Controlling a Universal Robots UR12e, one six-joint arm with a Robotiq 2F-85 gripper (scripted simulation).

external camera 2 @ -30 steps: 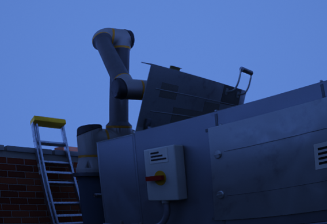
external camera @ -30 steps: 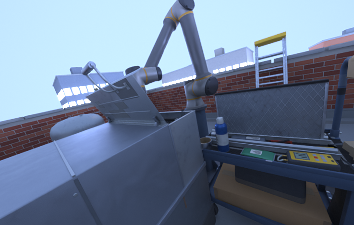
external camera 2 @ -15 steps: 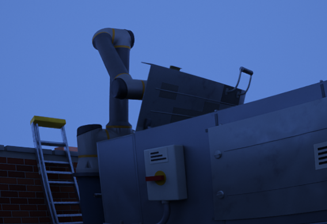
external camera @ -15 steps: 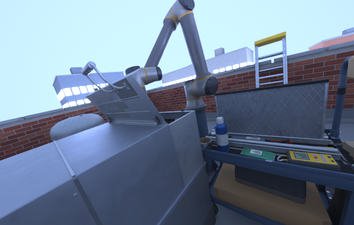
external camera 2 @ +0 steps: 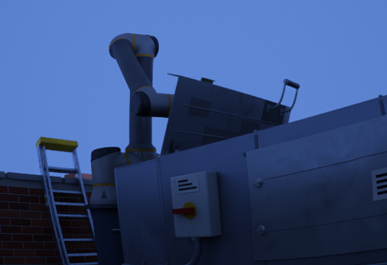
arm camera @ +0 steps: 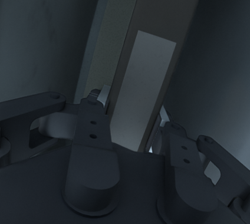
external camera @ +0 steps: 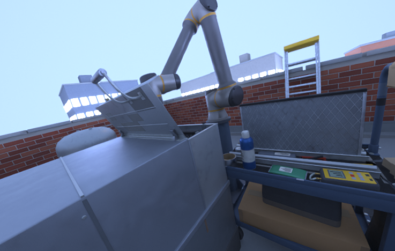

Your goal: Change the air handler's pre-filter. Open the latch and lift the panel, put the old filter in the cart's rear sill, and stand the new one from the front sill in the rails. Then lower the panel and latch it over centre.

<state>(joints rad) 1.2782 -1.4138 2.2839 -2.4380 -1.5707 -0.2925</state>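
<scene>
My gripper [arm camera: 132, 115] is down inside the air handler behind the raised panel, clamped on the top edge of the old filter [arm camera: 141, 92]. The filter's frame carries a pale label strip and runs away from me between dark walls. The panel [external camera: 136, 112] stands lifted and tilted on top of the air handler [external camera: 114, 193], its latch handle [external camera: 105, 81] sticking up at the free edge. From the side cameras the panel hides the gripper. The new filter [external camera: 301, 123], a grey mesh pane, stands upright on the cart [external camera: 317, 187].
The cart's tray holds a blue bottle [external camera: 247, 150], a small cup, a green box and a yellow meter [external camera: 348, 176]. A ladder [external camera: 301, 68] leans at the brick wall. Gloves hang on the cart's post. A switch box [external camera 2: 196, 203] sits on the handler's side.
</scene>
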